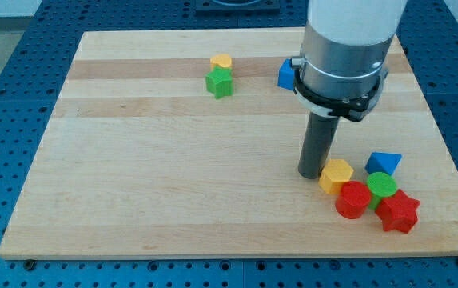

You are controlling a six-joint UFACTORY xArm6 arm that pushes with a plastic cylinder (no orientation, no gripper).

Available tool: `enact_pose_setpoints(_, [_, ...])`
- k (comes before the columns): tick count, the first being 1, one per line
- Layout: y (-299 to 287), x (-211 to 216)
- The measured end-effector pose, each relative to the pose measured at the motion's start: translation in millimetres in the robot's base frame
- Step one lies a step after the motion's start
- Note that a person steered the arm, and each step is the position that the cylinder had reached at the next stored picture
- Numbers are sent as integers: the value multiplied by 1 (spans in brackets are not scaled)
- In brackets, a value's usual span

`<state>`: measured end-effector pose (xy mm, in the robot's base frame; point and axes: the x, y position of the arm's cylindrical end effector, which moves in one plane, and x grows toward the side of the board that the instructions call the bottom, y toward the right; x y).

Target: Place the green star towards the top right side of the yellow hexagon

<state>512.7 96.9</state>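
Note:
The green star (pixel 220 82) lies near the top middle of the board, touching a small yellow block (pixel 221 62) just above it, whose shape I cannot make out. A yellow hexagon (pixel 336 175) lies at the lower right, at the left of a cluster of blocks. My tip (pixel 310 174) stands on the board right next to the hexagon's left side, far to the lower right of the green star.
The cluster by the hexagon holds a red cylinder (pixel 352 200), a green round block (pixel 382 186), a red star (pixel 397 212) and a blue triangle (pixel 384 163). A blue block (pixel 286 74) sits at the top, partly hidden behind the arm. The board's right edge (pixel 444 152) is close to the cluster.

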Motion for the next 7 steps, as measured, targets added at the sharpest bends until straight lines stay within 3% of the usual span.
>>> enact_pose_setpoints(5, [-196, -150])
enact_pose_setpoints(7, [-184, -196])
